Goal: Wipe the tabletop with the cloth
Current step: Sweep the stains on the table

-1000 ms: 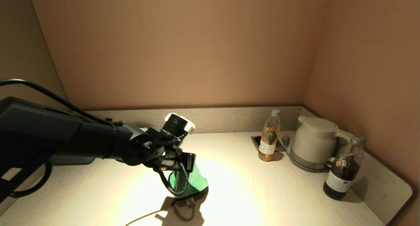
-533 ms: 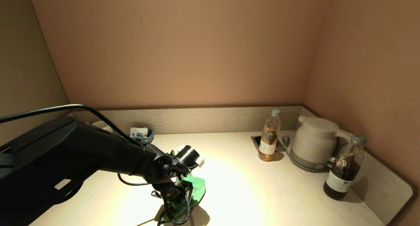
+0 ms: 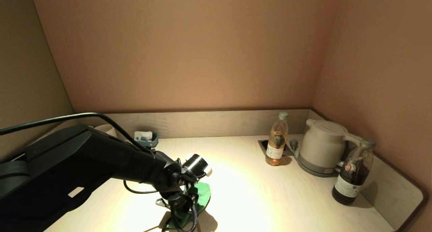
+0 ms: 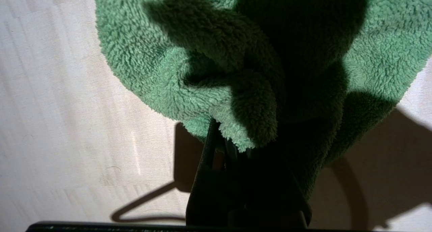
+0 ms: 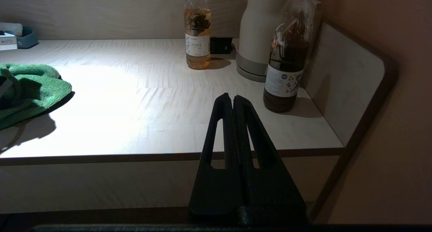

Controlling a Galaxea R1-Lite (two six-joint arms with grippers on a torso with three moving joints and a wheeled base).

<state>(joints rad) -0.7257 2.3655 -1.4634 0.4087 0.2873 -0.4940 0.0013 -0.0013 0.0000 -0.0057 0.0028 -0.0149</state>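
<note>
The green cloth lies bunched on the pale wood-grain tabletop, near its front middle. My left gripper points down onto it and is shut on the cloth; the fingers are buried in its folds, pressing it on the tabletop. The cloth also shows in the right wrist view. My right gripper is shut and empty, parked off the tabletop's front edge at the right; it is out of the head view.
At the back right stand a pale tea bottle, a white kettle and a dark bottle, by the socket cutout. A small grey-blue holder and a white cup sit at the back left. A raised rim runs behind.
My left arm has come down and drawn back toward the front edge, dragging the cloth a little nearer and pressing it flatter on the tabletop. The bottles and kettle have not moved.
</note>
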